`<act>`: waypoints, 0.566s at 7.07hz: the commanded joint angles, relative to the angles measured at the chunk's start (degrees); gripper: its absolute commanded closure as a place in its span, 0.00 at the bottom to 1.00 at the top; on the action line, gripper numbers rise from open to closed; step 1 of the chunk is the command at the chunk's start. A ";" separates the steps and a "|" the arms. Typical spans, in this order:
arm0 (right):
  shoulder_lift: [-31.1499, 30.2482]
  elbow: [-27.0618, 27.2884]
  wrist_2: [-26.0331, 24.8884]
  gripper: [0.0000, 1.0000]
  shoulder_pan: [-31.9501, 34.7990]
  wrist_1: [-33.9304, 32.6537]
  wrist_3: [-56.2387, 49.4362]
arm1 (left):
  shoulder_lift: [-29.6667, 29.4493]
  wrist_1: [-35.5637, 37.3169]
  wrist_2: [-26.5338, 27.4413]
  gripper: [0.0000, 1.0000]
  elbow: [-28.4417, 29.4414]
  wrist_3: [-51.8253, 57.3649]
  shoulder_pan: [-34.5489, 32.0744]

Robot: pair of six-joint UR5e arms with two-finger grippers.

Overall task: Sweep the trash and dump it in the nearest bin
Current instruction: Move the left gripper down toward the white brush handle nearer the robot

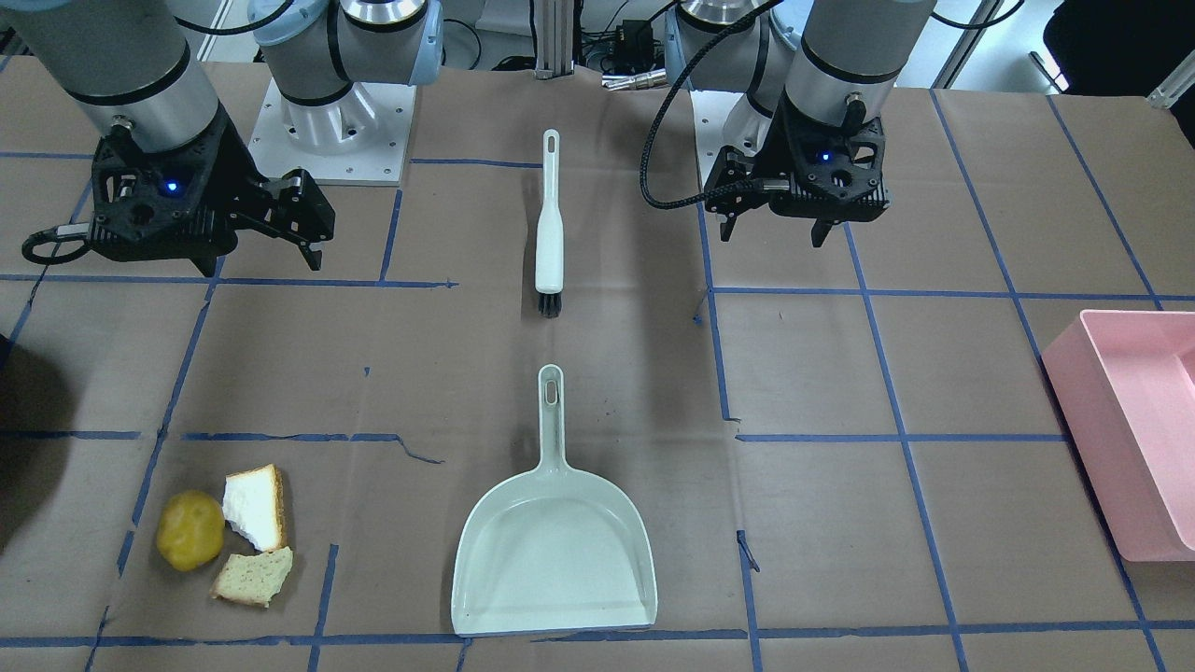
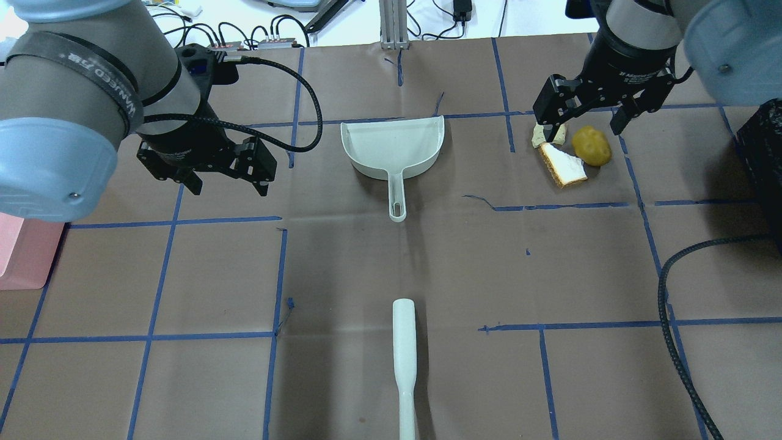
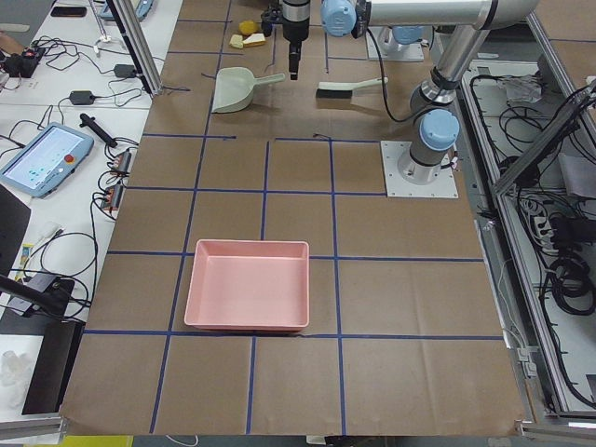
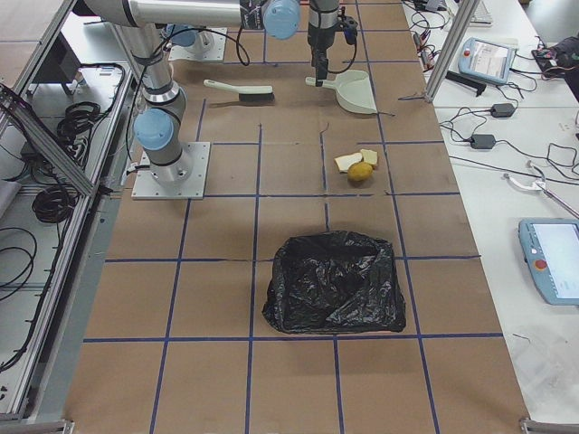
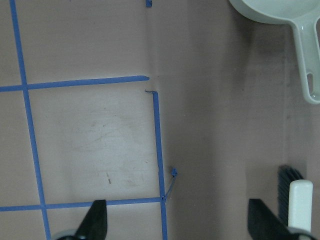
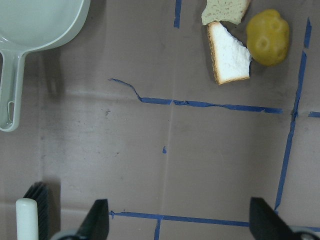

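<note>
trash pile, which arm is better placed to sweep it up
Right, probably. The yellow lump, bread slice and tan chunk lie on the same side of the dustpan as the right gripper and show in its wrist view. The left gripper, also open, hangs over the other side.

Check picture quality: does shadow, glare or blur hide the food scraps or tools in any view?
Front-facing: sharp, evenly lit; a dark shape at the left edge stops short of the yellow lump. Overhead: far background blown out white, right gripper partly covers the tan bread chunk, brush cropped at the bottom. Wrist views: crisp, soft shadows only.
</note>
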 commanded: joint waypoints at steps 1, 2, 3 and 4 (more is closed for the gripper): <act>0.00 0.02 0.09 0.00 0.00 -0.02 0.00 | 1.80 1.13 -0.03 0.00 -2.83 -0.24 0.00; 0.00 0.02 0.09 0.00 0.00 0.07 0.00 | 2.77 1.22 -0.03 0.00 -3.88 -0.24 0.00; 0.00 0.11 0.09 0.00 0.00 0.07 0.00 | 2.43 2.26 -0.03 0.00 -4.07 -0.68 0.00; 0.00 0.02 0.09 0.00 -0.09 0.07 0.00 | 1.39 2.54 -0.03 0.00 -3.81 -1.12 0.00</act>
